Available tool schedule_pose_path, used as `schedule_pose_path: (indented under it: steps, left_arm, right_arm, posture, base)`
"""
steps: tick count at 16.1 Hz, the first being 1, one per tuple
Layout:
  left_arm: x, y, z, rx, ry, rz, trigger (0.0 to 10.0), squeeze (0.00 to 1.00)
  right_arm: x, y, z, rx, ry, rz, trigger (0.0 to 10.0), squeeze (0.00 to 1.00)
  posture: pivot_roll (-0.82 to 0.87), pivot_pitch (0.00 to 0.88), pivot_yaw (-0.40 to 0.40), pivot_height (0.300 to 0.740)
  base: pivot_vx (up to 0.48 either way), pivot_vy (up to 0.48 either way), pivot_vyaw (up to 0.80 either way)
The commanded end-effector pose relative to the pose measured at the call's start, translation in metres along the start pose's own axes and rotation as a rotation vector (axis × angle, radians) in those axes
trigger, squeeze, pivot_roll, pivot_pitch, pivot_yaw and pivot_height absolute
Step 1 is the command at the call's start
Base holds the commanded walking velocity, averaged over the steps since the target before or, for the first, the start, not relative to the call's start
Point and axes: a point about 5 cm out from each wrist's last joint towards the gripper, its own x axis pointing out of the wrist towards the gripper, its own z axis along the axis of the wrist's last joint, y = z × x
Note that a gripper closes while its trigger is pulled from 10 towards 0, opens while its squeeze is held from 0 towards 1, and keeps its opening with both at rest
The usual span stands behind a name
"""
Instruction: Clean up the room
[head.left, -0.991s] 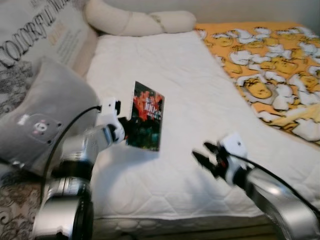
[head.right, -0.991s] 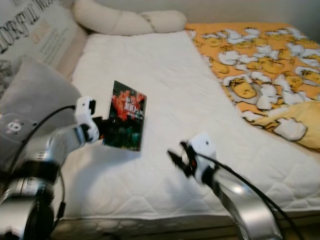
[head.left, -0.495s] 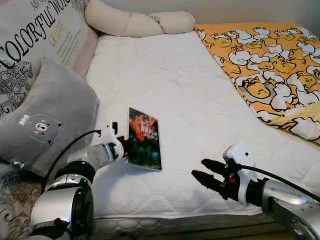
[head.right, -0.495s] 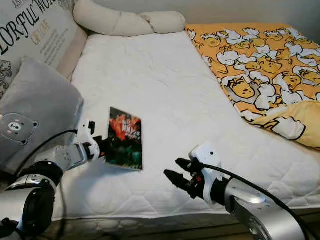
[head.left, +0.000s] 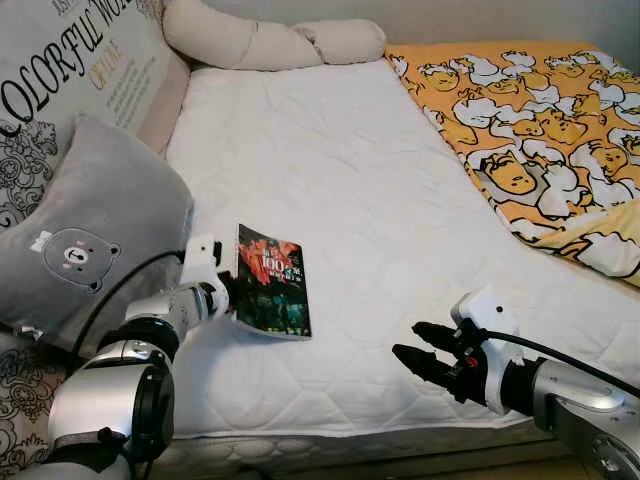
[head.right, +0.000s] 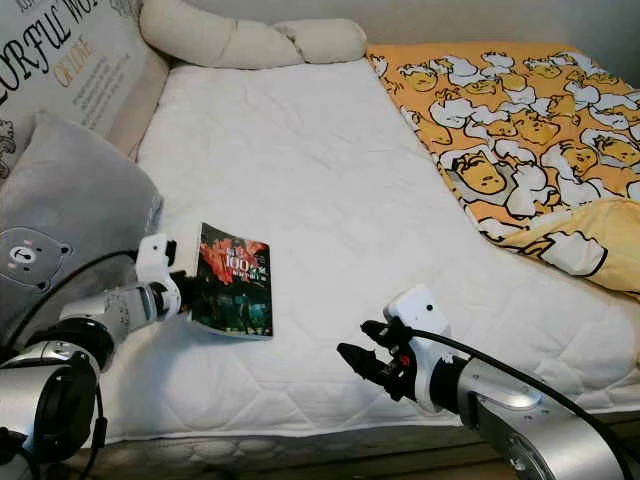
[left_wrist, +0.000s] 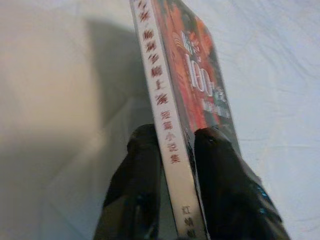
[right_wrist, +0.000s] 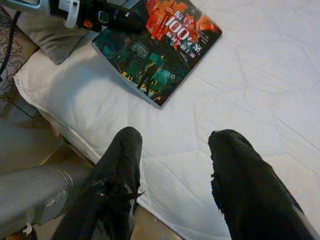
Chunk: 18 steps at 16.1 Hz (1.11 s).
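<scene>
Book (head.left: 272, 282) lowered, apparently onto mattress (head.left: 330, 170), left gripper (left_wrist: 172, 165) still clamped (spine)

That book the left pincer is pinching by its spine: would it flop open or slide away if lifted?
The book looks like a thin paperback, so it is probably light and may sag a little. The left pincer grips only the spine edge, so the far cover could droop open. Its glossy cover might slip on the smooth white mattress.

head views downward over bed (head.left: 330, 180), wrist views close
</scene>
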Motion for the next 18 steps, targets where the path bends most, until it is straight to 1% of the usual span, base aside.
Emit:
schedule_pose_path:
  steps: [1,2,3,5,6,7,8,9,10,11,12,13,14,15,16,17,18]
  left_arm:
    - [-0.001,0.000,0.007,0.043,-0.006,0.014,10.0,1.00]
    - [-0.002,0.003,0.007,0.059,-0.004,0.027,10.0,1.00]
    - [-0.004,0.007,0.008,0.097,0.003,0.049,10.0,1.00]
    - [-0.008,0.015,0.012,0.201,0.003,0.092,10.0,1.00]
    - [-0.012,0.021,0.020,0.308,-0.021,0.117,10.0,1.00]
    - [-0.016,0.023,0.030,0.455,-0.059,0.131,10.0,1.00]
    - [-0.017,0.021,0.036,0.474,-0.094,0.112,10.0,1.00]
    - [-0.019,0.017,0.046,0.455,-0.171,0.077,10.0,1.00]
    - [-0.021,0.013,0.053,0.442,-0.234,0.048,10.0,1.00]
    - [-0.022,0.011,0.055,0.442,-0.255,0.037,10.0,1.00]
    - [-0.026,-0.002,0.054,0.426,-0.352,-0.018,10.0,1.00]
    - [-0.033,-0.011,0.048,0.434,-0.420,-0.023,10.0,1.00]
    - [-0.038,-0.018,0.041,0.422,-0.450,-0.027,10.0,1.00]
    - [-0.054,-0.027,0.024,0.374,-0.501,0.012,10.0,1.00]
    - [-0.067,-0.030,0.011,0.346,-0.512,0.065,10.0,1.00]
    - [-0.077,-0.031,0.004,0.320,-0.517,0.079,10.0,1.00]
    - [-0.093,-0.035,-0.006,0.290,-0.524,0.097,10.0,1.00]
  right_arm:
    - [-0.002,0.001,0.005,-0.032,-0.005,-0.008,10.0,0.00]
    - [-0.001,0.000,0.005,-0.035,0.000,-0.013,10.0,0.00]
    - [0.000,0.000,0.005,-0.035,0.003,-0.019,10.0,0.00]
    - [0.001,-0.003,0.004,-0.028,0.000,-0.051,10.0,0.00]
    - [0.003,-0.010,0.000,-0.025,-0.006,-0.136,10.0,0.00]
    - [0.005,-0.020,-0.006,-0.001,-0.014,-0.261,10.0,0.00]
    - [0.006,-0.026,-0.010,0.041,-0.031,-0.340,10.0,0.00]
    - [0.006,-0.033,-0.016,0.100,-0.055,-0.422,10.0,0.00]
    - [0.007,-0.036,-0.020,0.147,-0.077,-0.468,10.0,0.04]
    - [0.007,-0.036,-0.021,0.162,-0.085,-0.478,10.0,1.00]
    - [0.009,-0.038,-0.020,0.190,-0.125,-0.501,10.0,1.00]
    - [0.010,-0.039,-0.019,0.194,-0.153,-0.521,10.0,1.00]
    - [0.011,-0.040,-0.018,0.184,-0.166,-0.533,10.0,1.00]
    - [0.012,-0.040,-0.018,0.180,-0.197,-0.544,10.0,1.00]
    - [0.013,-0.038,-0.016,0.204,-0.235,-0.530,10.0,1.00]
    - [0.012,-0.038,-0.015,0.196,-0.249,-0.541,10.0,1.00]
    - [0.012,-0.039,-0.014,0.182,-0.256,-0.569,10.0,1.00]
  posture:
    - [-0.27,0.033,0.010,0.740]
    - [-0.27,0.031,0.010,0.740]
    - [-0.27,0.026,0.007,0.740]
    - [-0.26,0.006,0.005,0.740]
    - [-0.25,0.000,0.004,0.740]
    - [-0.23,0.000,0.003,0.740]
    - [-0.22,0.000,0.004,0.740]
    - [-0.20,0.000,0.010,0.740]
    - [-0.18,0.000,0.012,0.740]
    - [-0.18,0.000,0.014,0.740]
    - [-0.15,0.000,0.016,0.740]
    - [-0.14,0.000,0.014,0.740]
    - [-0.14,0.000,0.014,0.740]
    - [-0.13,0.000,0.013,0.740]
    - [-0.12,0.000,0.014,0.740]
    - [-0.11,0.000,0.012,0.740]
    - [-0.09,0.000,0.001,0.740]
  base:
    - [0.000,0.000,0.00]
    - [0.000,0.000,0.00]
    - [0.000,0.000,0.00]
    - [0.000,0.000,0.00]
    - [0.000,0.000,0.00]
    - [0.000,0.000,0.00]
    - [0.000,0.000,0.00]
    - [0.000,0.000,0.00]
    - [0.000,0.000,0.00]
    - [0.000,0.000,0.00]
    - [0.000,0.000,0.00]
    - [0.000,0.000,0.00]
    - [0.000,0.000,0.00]
    - [0.000,0.000,0.00]
    - [0.000,0.000,0.00]
    - [0.000,0.000,0.00]
    - [0.000,0.000,0.00]
